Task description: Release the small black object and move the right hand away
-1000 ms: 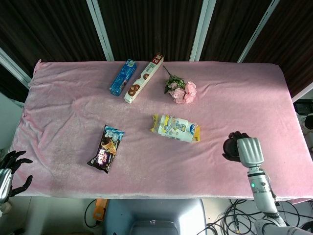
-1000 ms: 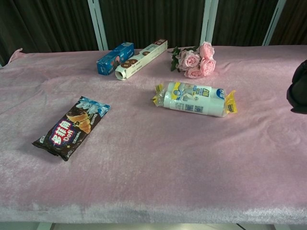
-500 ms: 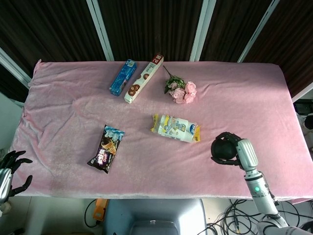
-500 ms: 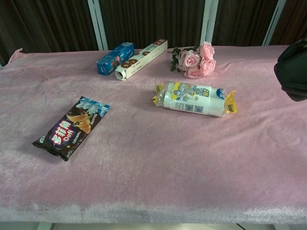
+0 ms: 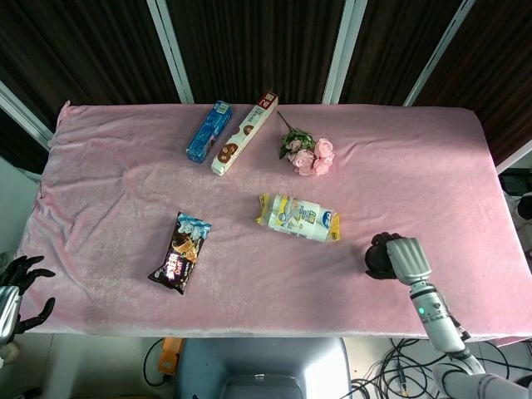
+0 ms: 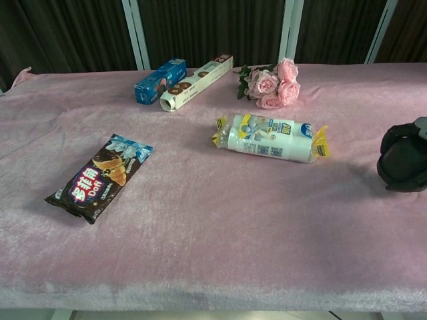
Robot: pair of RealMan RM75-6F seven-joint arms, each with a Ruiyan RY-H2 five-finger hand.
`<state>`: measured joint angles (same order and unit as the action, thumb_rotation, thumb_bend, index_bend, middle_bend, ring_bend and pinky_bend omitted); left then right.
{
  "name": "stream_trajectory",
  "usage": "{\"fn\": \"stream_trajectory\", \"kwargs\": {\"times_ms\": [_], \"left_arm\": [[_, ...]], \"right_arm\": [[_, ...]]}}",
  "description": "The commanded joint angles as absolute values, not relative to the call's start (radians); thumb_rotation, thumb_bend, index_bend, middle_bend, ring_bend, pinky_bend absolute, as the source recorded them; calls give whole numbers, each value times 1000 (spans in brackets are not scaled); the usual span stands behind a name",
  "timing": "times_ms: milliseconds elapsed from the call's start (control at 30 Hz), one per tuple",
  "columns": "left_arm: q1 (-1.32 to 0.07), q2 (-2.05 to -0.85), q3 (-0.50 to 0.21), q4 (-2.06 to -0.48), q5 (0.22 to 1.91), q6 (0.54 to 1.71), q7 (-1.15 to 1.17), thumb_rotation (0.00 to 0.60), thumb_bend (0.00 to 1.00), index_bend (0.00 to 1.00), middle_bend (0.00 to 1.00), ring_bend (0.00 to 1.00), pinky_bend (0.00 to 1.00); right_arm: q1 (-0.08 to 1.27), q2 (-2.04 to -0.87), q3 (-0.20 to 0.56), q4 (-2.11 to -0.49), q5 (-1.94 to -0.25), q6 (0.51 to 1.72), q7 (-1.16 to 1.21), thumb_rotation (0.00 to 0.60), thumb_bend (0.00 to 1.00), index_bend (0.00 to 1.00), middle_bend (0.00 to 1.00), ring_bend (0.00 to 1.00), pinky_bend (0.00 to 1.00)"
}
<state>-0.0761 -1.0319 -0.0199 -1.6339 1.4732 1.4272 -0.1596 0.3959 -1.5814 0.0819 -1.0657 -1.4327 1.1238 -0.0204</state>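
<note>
Dark curtains hang behind the bench [image 5: 125, 208] with its pink velvet cloth. At its near right part, the right robot hand [image 5: 399, 258] wraps a small round black object [image 6: 403, 160], low on the cloth, probably to set it down. The left robot hand [image 5: 21, 287] waits beside the bench, fingers spread and empty.

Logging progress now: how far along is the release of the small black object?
Done: the right hand is low at the pink table. In hand: its black fingers curl together; whether they enclose the small black object is unclear. Left: opening, withdrawing.
</note>
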Motion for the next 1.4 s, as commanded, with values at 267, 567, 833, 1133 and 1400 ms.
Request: {"fn": "stream_trajectory", "kwargs": {"times_ms": [267, 567, 833, 1133, 1400], "left_arm": [[-76, -1032, -21, -1632, 1468, 1425, -161, 600, 357, 367, 156, 71, 249], [-76, -1033, -20, -1633, 1473, 1427, -159, 600, 357, 371, 160, 72, 249], [-78, -1034, -18, -1636, 1475, 1424, -149, 600, 357, 371, 161, 72, 249], [-80, -1037, -20, -1636, 1466, 1418, -141, 600, 357, 370, 161, 72, 249], [-80, -1037, -20, -1635, 1470, 1421, -144, 600, 357, 371, 160, 72, 249]], "right_arm": [[411, -1586, 67, -1043, -1388, 1044, -66, 600, 122, 467, 337, 253, 534], [396, -1532, 55, -1105, -1404, 1069, -40, 600, 122, 199, 94, 10, 273], [378, -1481, 47, -1168, -1443, 1128, 22, 600, 122, 133, 70, 72, 258], [370, -1441, 54, -1251, -1412, 1122, -32, 600, 122, 306, 245, 306, 631], [366, -1462, 65, -1244, -1400, 1139, -59, 600, 122, 478, 393, 535, 783]]}}
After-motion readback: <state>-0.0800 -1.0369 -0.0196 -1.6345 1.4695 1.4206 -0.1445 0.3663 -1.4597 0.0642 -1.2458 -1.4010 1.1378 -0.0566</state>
